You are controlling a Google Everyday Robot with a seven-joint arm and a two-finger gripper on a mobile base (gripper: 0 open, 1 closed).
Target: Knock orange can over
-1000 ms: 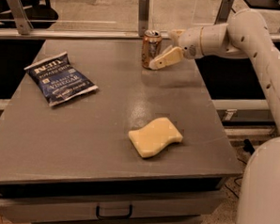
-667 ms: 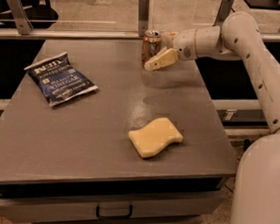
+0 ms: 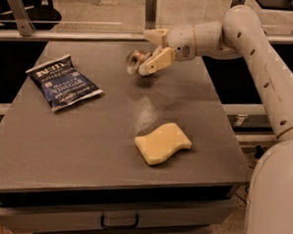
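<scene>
Chip bag (image 3: pixel 63 82), dark blue crinkled foil with white lettering, lay flat and skewed on the left of the table (image 3: pixel 61 149), one corner at its left edge. Orange can (image 3: pixel 134 62), small metal cylinder, orange-brown, stood off upright near the far edge at centre, leaning leftward with its round end turned that way. Gripper (image 3: pixel 146 52), cream-coloured, hung just right of the can, its jaws spread wide and holding nothing: one finger above the can, the other low and right beside it, though contact could not be told. Yellow sponge (image 3: pixel 162 143), soft, flat slab with wavy outline, rested right of centre, well apart from can and bag. Arm (image 3: pixel 249 40), smooth white jointed tube, reached in from the right over the far corner. The tabletop was matte grey and faintly scuffed, with a drawer handle (image 3: pixel 119 221) below the front edge. A glass partition (image 3: pixel 103 8) ran behind. Bare surface lay between bag and sponge and along the front.
</scene>
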